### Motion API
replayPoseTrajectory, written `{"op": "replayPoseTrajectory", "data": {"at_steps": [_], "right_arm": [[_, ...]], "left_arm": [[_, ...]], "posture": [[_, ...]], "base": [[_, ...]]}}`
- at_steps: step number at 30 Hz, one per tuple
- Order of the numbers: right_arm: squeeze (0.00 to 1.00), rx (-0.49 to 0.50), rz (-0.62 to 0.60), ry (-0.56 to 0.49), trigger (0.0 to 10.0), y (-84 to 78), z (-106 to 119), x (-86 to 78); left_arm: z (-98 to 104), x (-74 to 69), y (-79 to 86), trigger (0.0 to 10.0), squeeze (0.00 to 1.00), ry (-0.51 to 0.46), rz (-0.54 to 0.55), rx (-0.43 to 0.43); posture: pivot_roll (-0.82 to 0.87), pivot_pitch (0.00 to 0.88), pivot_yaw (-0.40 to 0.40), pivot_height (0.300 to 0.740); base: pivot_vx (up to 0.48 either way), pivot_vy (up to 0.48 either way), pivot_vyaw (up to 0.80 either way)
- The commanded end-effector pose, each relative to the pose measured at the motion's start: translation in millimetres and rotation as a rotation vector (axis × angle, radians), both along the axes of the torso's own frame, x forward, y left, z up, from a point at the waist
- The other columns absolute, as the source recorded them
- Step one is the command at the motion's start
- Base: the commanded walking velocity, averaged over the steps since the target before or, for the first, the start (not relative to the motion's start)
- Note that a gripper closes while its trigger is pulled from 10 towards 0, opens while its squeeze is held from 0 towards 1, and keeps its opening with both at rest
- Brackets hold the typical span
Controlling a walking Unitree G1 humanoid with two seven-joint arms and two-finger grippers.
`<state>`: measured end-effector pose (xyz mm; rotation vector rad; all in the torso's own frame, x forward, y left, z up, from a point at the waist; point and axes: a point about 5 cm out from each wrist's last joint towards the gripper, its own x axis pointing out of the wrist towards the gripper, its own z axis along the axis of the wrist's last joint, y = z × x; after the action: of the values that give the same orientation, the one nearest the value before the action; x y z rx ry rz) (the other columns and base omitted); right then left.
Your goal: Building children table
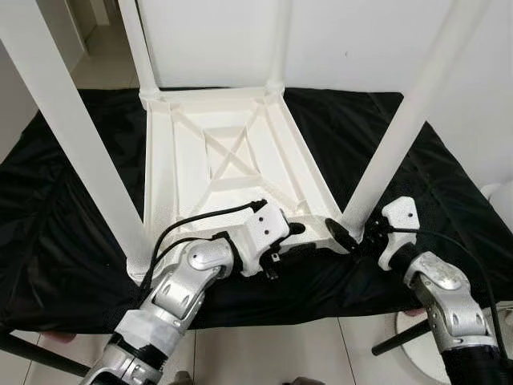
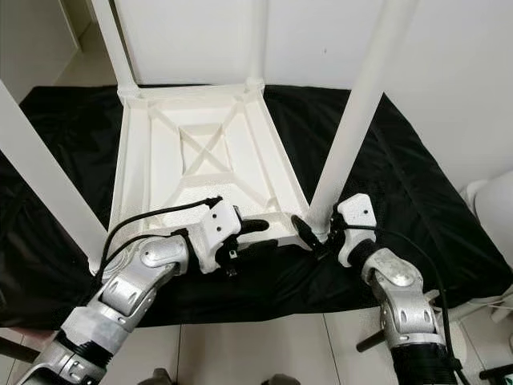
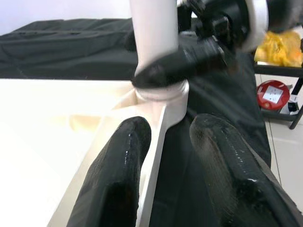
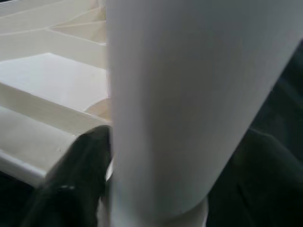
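At the table [image 1: 172, 172] rim, left gripper [image 1: 309, 238] fingers straddle its edge.

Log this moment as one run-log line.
stage: leg fitting | table top: upside down on black cloth | right hand: shut on near-right leg base | left hand: straddling table rim, open

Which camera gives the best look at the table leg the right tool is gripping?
The left eye view: the near-right table leg shows along its length, right tool at its base. The wrist views show only close sections.
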<state>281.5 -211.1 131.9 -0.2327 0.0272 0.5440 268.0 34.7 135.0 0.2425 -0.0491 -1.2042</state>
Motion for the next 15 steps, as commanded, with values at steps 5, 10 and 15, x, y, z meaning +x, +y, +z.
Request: {"op": "replayPoseTrajectory", "data": {"at_steps": [5, 10, 15], "right_arm": [[0.0, -0.015, 0.062, 0.046, 0.0, 1.8, -8.9, 0.2], [0.0, -0.01, 0.08, 0.057, 0.0, 1.8, -11.7, -1.2], [0.0, 0.012, 0.066, 0.068, 0.0, 4.6, -15.9, -4.5]], "left_arm": [[-2.1, -3.6, -4.6, 10.0, 0.0, 0.001, -0.039, 0.012], [-1.1, -3.5, -7.2, 10.0, 0.0, 0.001, -0.039, 0.005], [-1.0, -3.3, -8.5, 10.0, 0.0, 0.0, -0.04, 0.001]], "posture": [[0.0, 0.0, -0.024, 0.74], [0.0, 0.0, -0.026, 0.74], [0.0, 0.0, -0.027, 0.74]], "base": [[0.0, 0.0, 0.0], [0.0, 0.0, 0.0], [0.0, 0.0, 0.0]]}}
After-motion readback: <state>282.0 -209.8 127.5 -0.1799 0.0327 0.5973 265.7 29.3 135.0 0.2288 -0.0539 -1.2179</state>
